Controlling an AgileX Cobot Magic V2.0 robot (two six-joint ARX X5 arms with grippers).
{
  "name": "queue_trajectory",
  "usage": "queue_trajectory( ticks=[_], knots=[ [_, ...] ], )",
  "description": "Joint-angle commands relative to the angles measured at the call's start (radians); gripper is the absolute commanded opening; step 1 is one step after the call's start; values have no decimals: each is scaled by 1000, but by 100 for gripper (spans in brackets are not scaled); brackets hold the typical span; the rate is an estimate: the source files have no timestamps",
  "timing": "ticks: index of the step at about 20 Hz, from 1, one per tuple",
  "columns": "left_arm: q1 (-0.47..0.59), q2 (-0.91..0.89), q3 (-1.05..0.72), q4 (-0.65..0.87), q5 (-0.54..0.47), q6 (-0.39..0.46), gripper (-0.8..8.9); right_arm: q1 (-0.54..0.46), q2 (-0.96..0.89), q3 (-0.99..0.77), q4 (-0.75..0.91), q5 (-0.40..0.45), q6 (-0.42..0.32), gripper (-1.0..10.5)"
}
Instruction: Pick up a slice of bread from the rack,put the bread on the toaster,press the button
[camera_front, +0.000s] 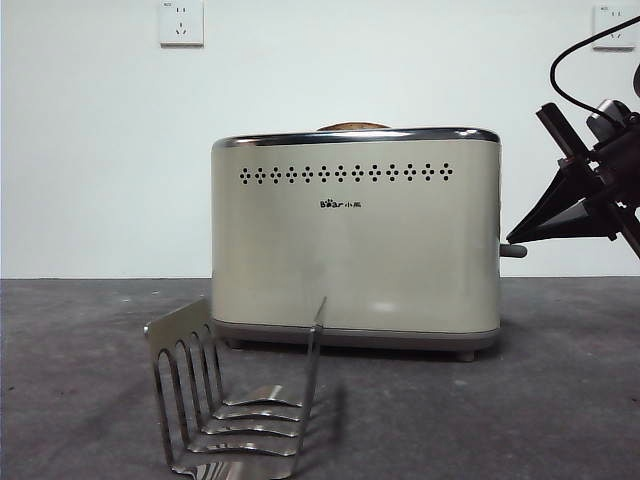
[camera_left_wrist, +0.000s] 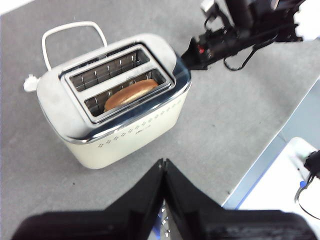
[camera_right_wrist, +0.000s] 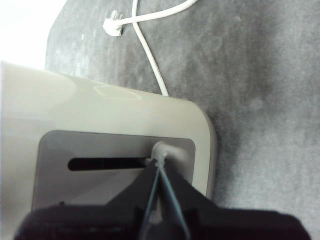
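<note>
The slice of bread (camera_left_wrist: 131, 93) sits in the toaster (camera_front: 355, 250) slot nearer the logo side; your front view shows only its crust. The right gripper (camera_right_wrist: 159, 162), jaws closed, tips touch the button (camera_right_wrist: 162, 150). The left gripper (camera_left_wrist: 163, 162) hangs clenched, empty, above the rack (camera_front: 235, 400).

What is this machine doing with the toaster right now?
The slice of bread already sits in one slot of the toaster, and the rack in front holds nothing. The right gripper, fingers closed together, rests on the button at the toaster's narrow side, apparently pressing it down. The left gripper, also closed, hovers above the table holding nothing.
</note>
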Motion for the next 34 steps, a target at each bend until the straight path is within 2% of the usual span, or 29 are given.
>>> queue_trajectory(
  ticks=[1,9,12,15,24,34],
  knots=[
    [-2,-2,-28,3,-2,-3,-5,3,36,-18,-28,39,-19,-7],
    [-2,-2,-59,3,-2,2,-5,3,90,-18,-56,50,-23,-7],
    [-2,-2,-59,3,-2,2,-5,7,91,-18,-86,57,-48,-7],
    [-2,-2,-59,3,-2,2,-5,11,94,-18,-121,106,-72,-7],
    [-2,-2,-59,3,-2,2,-5,24,94,-18,-140,137,-74,-7],
    [-2,-2,-59,3,-2,6,-5,24,95,-18,-141,126,-75,-7]
  ],
)
